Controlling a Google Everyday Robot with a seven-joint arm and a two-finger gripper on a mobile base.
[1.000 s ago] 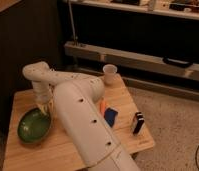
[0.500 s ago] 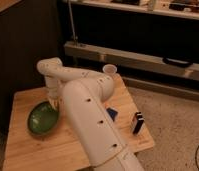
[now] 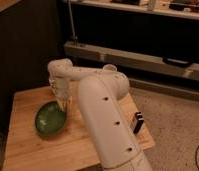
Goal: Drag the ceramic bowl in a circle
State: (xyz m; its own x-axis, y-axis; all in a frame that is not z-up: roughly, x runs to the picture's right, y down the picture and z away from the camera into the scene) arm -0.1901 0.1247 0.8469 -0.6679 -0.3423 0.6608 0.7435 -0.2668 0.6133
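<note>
The ceramic bowl [image 3: 50, 119] is a shallow, glossy green bowl on the left part of the wooden table [image 3: 28, 150]. My white arm reaches from the lower right over the table and bends back to the left. My gripper [image 3: 63, 102] points down at the bowl's far right rim and touches it. The arm hides part of the table behind the bowl.
A small black object [image 3: 138, 122] stands near the table's right edge. Behind the table runs a dark shelf unit with a metal rail [image 3: 143, 60]. The speckled floor [image 3: 178, 130] lies to the right. The white cup's rim shows above the arm, and the blue item seen earlier is hidden by the arm.
The gripper has moved right and toward the back along the table, and the bowl has slid right with it.
</note>
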